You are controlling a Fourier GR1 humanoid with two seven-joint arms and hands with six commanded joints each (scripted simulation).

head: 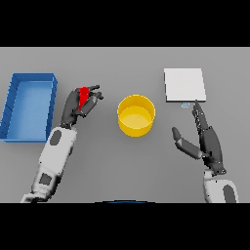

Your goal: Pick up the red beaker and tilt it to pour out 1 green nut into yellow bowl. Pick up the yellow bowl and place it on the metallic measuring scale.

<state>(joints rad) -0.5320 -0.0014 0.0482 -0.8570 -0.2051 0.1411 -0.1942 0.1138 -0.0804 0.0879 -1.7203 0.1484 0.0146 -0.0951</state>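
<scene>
1. A grey table (122,166) seen from above, with the robot's two arms reaching in from the lower edge
2. The left hand (80,105) has its dark fingers curled round the red beaker (84,96), held up off the table; only a narrow red sliver shows between the fingers (so its tilt and mouth direction are hard to read)
3. The yellow bowl (136,115) stands upright near the centre, just right of the beaker and apart from it; its inside looks plain yellow, with no green nut visible
4. The metallic measuring scale (184,85), a pale square plate, lies at the upper right, well apart from the bowl
5. The right hand (202,139) rests idle below the scale, fingers straight and spread, holding nothing, fingertips pointing towards the scale's near edge
6. A blue tray (30,106) sits at the far left, beside the left arm
7. Likely stage: beaker gripped, pour not yet made
8. Risks: the beaker is beside the bowl, not over it, so tilting now would probably drop the nut on the table; too steep a tilt could spill more than one nut; the grip covers most of the beaker, so it may slip as the wrist rolls
</scene>
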